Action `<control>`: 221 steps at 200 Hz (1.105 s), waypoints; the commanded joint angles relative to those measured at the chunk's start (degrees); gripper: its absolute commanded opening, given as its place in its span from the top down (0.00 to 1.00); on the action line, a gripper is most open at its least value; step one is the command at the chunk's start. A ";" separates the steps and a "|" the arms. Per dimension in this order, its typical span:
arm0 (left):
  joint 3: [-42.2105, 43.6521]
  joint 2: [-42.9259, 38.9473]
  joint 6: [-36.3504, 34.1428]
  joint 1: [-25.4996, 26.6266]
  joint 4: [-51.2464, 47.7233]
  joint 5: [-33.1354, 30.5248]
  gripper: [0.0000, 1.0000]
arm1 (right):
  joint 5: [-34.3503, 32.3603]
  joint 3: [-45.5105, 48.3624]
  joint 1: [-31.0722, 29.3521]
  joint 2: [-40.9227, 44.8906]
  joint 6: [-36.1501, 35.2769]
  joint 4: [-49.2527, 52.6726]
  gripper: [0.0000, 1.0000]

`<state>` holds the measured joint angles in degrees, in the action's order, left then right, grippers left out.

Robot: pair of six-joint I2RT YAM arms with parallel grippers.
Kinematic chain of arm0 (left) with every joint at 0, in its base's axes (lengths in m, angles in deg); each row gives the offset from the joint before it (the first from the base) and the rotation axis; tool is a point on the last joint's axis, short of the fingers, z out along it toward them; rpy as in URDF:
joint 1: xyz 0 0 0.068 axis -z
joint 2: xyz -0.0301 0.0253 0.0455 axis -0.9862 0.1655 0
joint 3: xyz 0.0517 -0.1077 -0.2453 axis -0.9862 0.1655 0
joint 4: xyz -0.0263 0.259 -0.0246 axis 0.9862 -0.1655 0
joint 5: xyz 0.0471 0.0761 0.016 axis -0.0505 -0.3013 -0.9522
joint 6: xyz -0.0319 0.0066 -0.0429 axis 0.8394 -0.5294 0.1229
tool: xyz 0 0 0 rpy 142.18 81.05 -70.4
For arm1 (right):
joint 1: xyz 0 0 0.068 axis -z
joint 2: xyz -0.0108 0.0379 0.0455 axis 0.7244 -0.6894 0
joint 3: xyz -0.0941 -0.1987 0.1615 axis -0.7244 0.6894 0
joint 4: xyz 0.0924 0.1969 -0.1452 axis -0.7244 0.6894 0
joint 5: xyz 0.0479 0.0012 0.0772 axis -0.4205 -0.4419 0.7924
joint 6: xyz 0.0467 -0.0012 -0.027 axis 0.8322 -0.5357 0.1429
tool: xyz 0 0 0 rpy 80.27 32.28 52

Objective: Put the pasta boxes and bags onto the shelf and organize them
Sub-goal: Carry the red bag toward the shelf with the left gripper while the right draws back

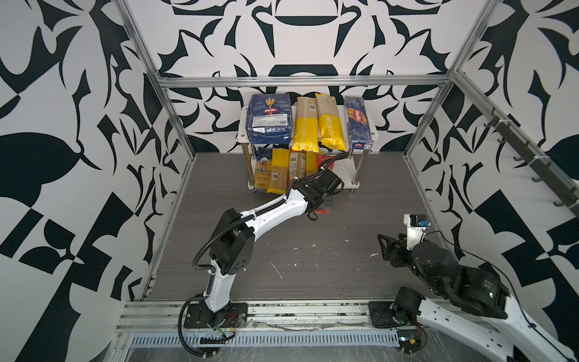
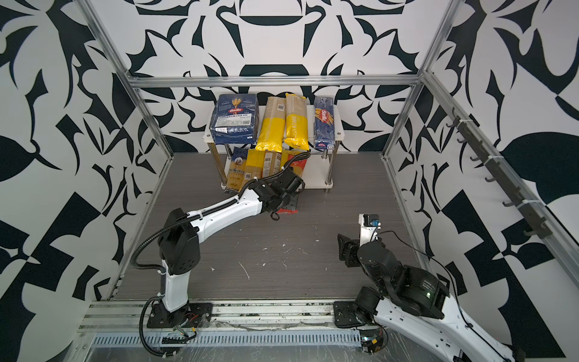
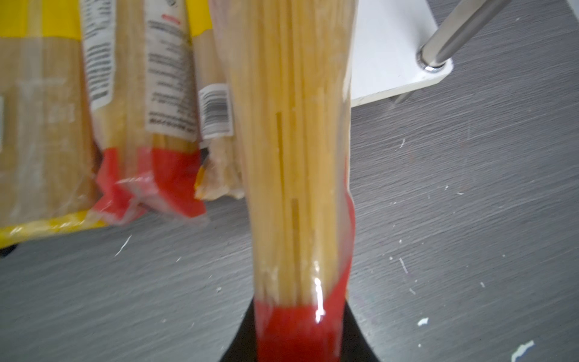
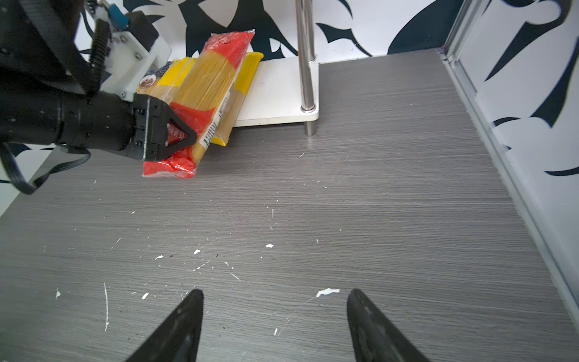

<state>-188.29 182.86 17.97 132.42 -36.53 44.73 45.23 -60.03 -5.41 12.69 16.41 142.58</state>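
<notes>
Top views: small two-tier shelf, white boards on chrome posts (image 1: 347, 172), at back of grey wood-grain tabletop (image 1: 313, 250). Upper board, L to R: wide dark-blue Barilla pack (image 1: 269, 120), plain yellow-and-clear spaghetti bag (image 1: 305, 125), yellow "PASTATIME" bag (image 1: 330, 125), narrow dark-blue Barilla box (image 1: 358, 122). Lower board: blue-topped "ankara" bag (image 1: 262, 175) at L end, other bags (image 1: 279, 172) beside it. L arm reaches to shelf front; red end of a red-and-clear spaghetti bag (image 2: 289, 211) pokes out under its wrist. Right pincer (image 1: 383, 247) well apart, near R edge.

L wrist view (blurry): left pincer (image 3: 299, 344) clenched on the red-and-clear spaghetti bag at its red end. Bag runs off toward lower board, beside other bags whose ends overhang the board's front.

R wrist view: right pincer released, jaws wide, above tabletop. Left pincer seen side-on gripping bag's red end. Bag tilted, far end higher, lying on a yellow-ended bag (image 4: 250, 62) on lower board. Near end past board front; contact with tabletop can't tell.
</notes>
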 commanded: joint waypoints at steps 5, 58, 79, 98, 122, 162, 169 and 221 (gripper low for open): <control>-4.70 0.03 -1.48 -0.92 7.12 -0.67 1.00 | -3.03 -2.73 0.17 0.02 0.97 1.29 0.25; -6.83 3.11 -1.84 -1.56 10.70 0.43 1.00 | -4.53 -3.84 0.18 -0.17 1.19 2.58 0.25; -9.55 5.09 -1.92 -1.76 11.05 0.73 1.00 | -5.00 -4.23 0.18 -0.10 1.26 3.13 0.25; -12.65 7.35 -2.01 -1.98 11.23 1.70 1.00 | -5.48 -4.72 0.19 0.04 1.32 3.73 0.25; -16.31 10.15 -2.05 -2.11 11.43 1.77 1.00 | -6.08 -5.26 0.17 0.23 1.63 4.44 0.25; -18.71 12.57 -1.38 -2.85 13.64 2.29 0.99 | -7.18 -6.26 0.19 0.66 2.03 5.86 0.25; -19.10 12.95 -1.31 -3.03 13.77 2.61 0.98 | -7.35 -6.35 0.23 0.88 2.11 6.05 0.25; -19.31 14.45 -0.35 -4.12 15.74 3.60 0.98 | -8.41 -6.58 0.18 1.05 2.75 6.67 0.25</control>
<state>-203.99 197.88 16.77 129.49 -29.84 49.47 39.09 -64.62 -5.41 13.47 18.29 148.85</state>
